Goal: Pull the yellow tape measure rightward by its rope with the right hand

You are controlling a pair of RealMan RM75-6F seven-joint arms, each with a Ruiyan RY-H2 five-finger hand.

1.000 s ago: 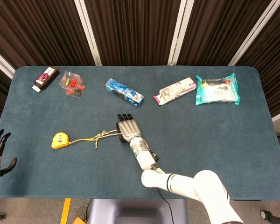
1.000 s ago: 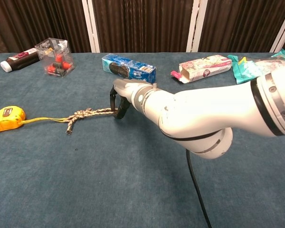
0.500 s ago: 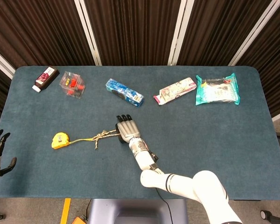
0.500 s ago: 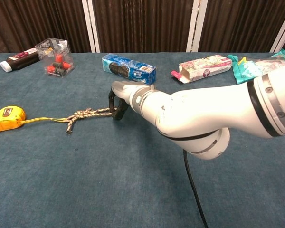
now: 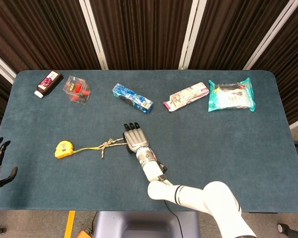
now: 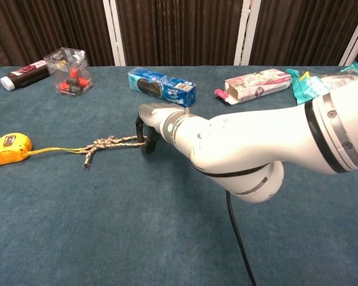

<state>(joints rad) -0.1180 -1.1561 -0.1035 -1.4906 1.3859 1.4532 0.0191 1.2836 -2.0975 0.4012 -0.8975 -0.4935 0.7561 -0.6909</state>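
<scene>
no writing legible on yellow tape measure [image 5: 63,148] or packets.

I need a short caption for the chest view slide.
Right hand at the rope tied to a yellow tape measure.

You'll find no text you can read here: the printing on the blue box [image 6: 161,85], the pink packet [image 6: 258,84] and the teal pouch [image 5: 231,95] is too small.

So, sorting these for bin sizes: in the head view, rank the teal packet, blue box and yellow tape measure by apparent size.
Largest to smallest:
1. teal packet
2. blue box
3. yellow tape measure
</scene>
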